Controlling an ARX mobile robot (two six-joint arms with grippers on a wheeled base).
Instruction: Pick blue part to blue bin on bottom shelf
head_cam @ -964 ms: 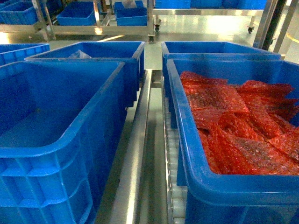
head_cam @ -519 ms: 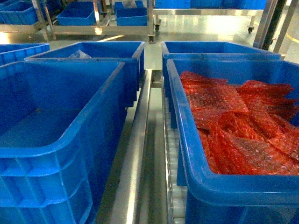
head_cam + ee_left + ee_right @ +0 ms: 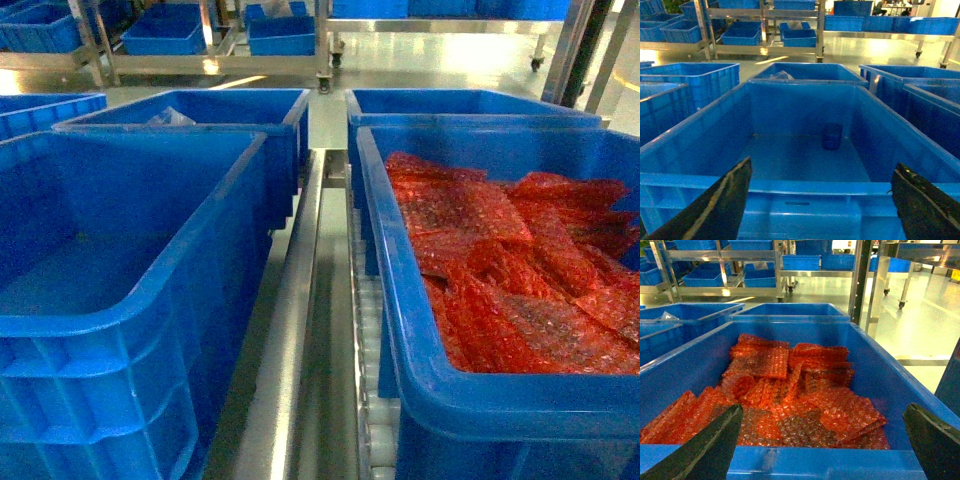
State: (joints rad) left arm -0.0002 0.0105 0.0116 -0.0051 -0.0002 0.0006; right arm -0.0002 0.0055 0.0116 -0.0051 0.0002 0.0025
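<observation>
Blue part (image 3: 832, 136) is seen on bin (image 3: 790, 187) floor; judged small, rigid, light, gripped across sides. Both claws are spread wide, empty.

Both bins (image 3: 130, 300) run past the head view's edges.

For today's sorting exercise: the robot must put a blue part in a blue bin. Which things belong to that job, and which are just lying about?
Belong to the job:
- blue part in the left bin
- left gripper, open

Just lying about:
- red bubble-wrap bags in the right bin
- far racks of bins
</observation>
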